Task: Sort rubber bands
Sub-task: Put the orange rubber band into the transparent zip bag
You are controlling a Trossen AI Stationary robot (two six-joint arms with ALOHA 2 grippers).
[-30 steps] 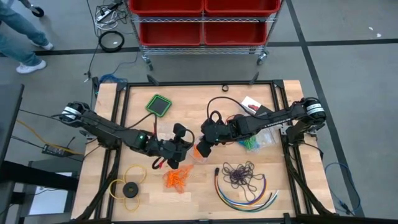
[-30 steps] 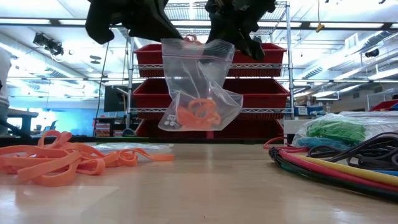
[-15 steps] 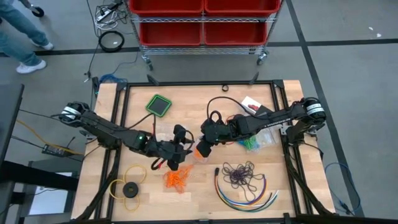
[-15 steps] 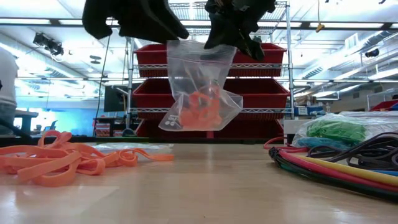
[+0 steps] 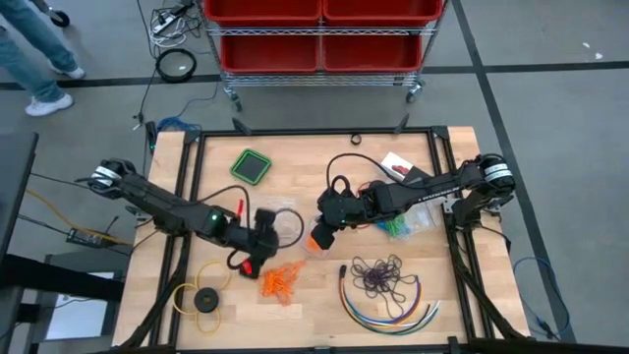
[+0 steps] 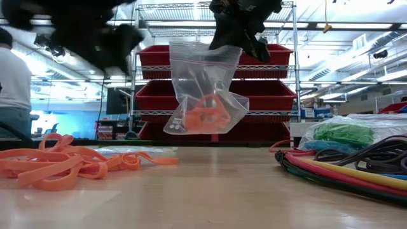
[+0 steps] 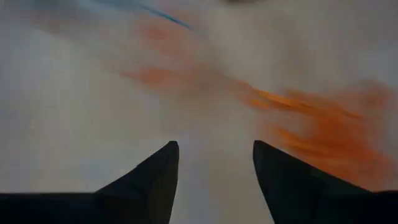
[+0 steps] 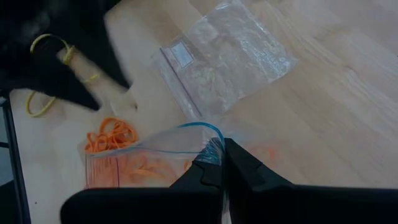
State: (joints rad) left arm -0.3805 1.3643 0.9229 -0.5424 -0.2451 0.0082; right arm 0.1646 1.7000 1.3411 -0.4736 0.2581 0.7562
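A clear zip bag [image 6: 206, 89] with orange rubber bands [image 6: 203, 117] in its bottom hangs above the table from my right gripper [image 6: 238, 32], which is shut on it. My left gripper [image 7: 216, 155] is open and holds nothing. It hovers left of the bag, tipped down toward a loose pile of orange rubber bands [image 5: 280, 283] on the table. Dark purple rubber bands [image 5: 378, 275] lie near the front right. Green rubber bands [image 5: 398, 228] sit in another clear bag just in front of my right arm. My right gripper pinches the bag's top edge [image 8: 211, 152] at the zip strip between its two shut fingers, slanting down from the table's right side. The bag hangs below the fingers, clear of the table, with its mouth gaping [image 8: 186, 134] to one side of the hold.
An empty clear bag [image 8: 224, 56] lies flat on the table beyond the hanging one. Coloured cables [image 5: 388, 305] curve along the front right. A yellow ring with a black disc [image 5: 201, 295] lies front left and a green square pad [image 5: 253, 165] far left. A person [image 6: 13, 89] stands behind the table.
My left gripper has come away from the bag's top edge, gone toward the table's left and near side and tipped down over the loose orange pile. The bag still hangs from my right gripper, and the orange bands inside it have settled lower.
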